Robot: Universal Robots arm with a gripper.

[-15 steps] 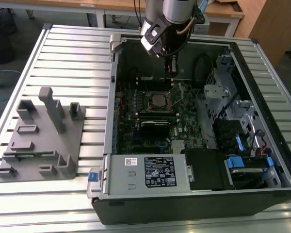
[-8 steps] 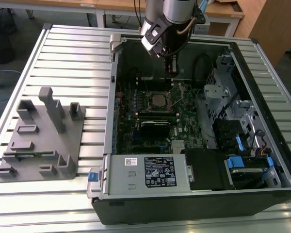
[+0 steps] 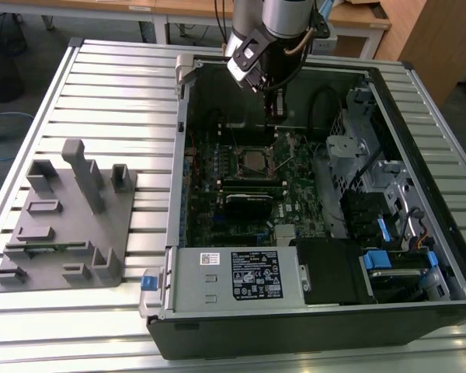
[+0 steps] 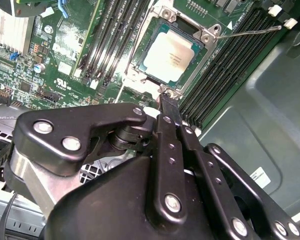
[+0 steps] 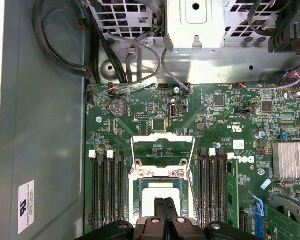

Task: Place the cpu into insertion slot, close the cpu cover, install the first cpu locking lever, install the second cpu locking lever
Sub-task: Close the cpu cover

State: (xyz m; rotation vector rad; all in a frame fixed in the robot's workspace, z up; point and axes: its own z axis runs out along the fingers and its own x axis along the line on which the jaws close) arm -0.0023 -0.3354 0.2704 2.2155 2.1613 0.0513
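The pale silver square cpu [image 4: 172,52] sits in the dark-rimmed insertion slot [image 4: 177,29]. The silver frame-plate cpu cover [image 5: 162,150] stands open. The gripper [image 5: 165,202] is closed and empty. Judged step: cover closing, which requires swinging the frame down.

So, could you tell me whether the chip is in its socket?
In: the chip lies flat, silver top up, inside the socket, second wrist view.

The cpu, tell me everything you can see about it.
The cpu is a small flat square chip with a pale silver-grey, metal-looking top. It lies flat in the insertion slot on the green board. Its top is uncovered, and the cpu cover is raised off it. The gripper, fingers together, hangs at one edge of the chip. Whether they touch cannot be told.
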